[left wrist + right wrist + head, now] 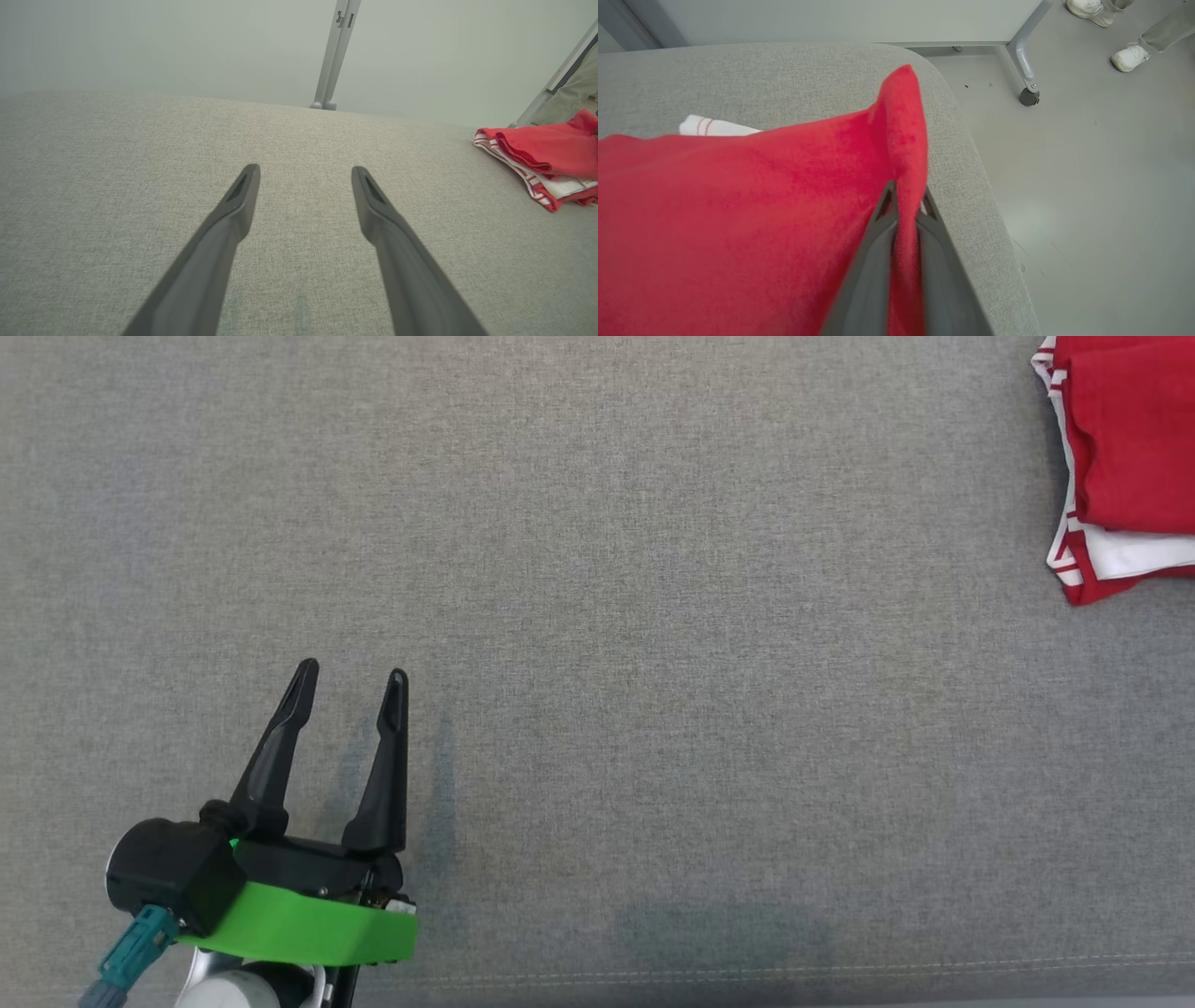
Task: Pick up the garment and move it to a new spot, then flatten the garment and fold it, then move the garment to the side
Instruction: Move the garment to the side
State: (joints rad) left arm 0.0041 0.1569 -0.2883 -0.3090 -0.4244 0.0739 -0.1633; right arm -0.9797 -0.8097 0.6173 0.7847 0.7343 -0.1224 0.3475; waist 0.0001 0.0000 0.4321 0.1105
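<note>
The left gripper (353,668) hung at the lower left of the head view, its two dark fingers spread wide and pointing up. The right gripper (908,189) was closed, its fingers pinching the red garment (761,210)

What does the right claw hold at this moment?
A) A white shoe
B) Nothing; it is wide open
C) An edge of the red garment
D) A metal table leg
C: in the right wrist view the right claw is shut on a raised edge of the red garment, with the cloth pinched between its jaws.
</note>
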